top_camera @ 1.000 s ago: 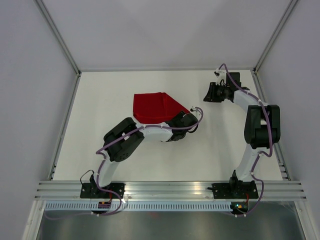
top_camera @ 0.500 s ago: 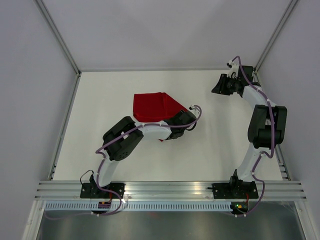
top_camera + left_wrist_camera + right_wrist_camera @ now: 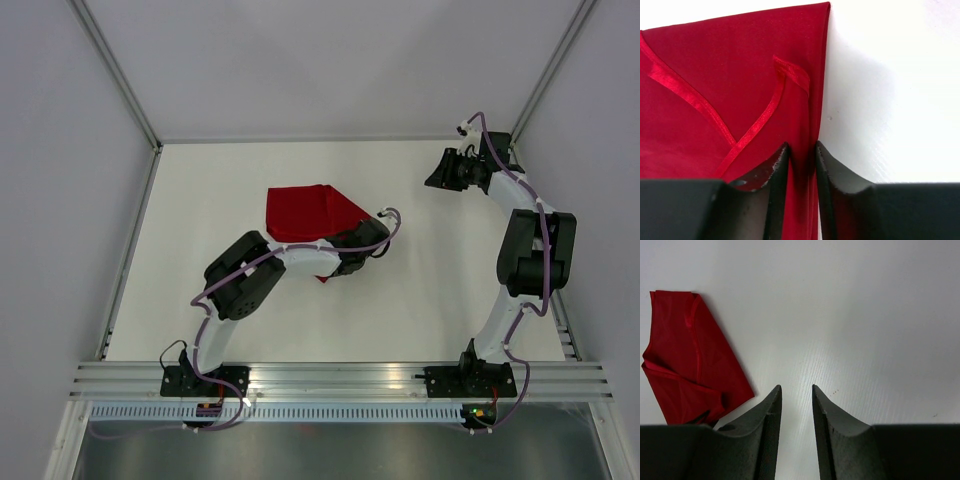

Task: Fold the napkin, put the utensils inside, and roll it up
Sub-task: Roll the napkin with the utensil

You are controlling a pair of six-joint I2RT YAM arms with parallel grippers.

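The deep-red napkin (image 3: 300, 212) lies partly folded on the white table, left of centre. Its hemmed flaps cross in the left wrist view, where the napkin (image 3: 730, 90) fills the left half. My left gripper (image 3: 342, 262) reaches down at its near right edge. There my left gripper (image 3: 801, 147) straddles that folded edge, jaws narrow but apart, red cloth showing in the gap. My right gripper (image 3: 435, 175) hovers at the back right, away from the cloth. My right gripper (image 3: 796, 388) is open with bare table between its fingers, and the napkin (image 3: 685, 365) lies far to its left. No utensils are in view.
White table (image 3: 440, 290) bounded by grey walls and metal rails (image 3: 128, 240) at the sides. The left arm's elbow (image 3: 240, 280) lies low over the table in front of the napkin.
My left gripper's jaws have narrowed around the napkin's edge. The right arm has swung back toward the far right corner and is now still.
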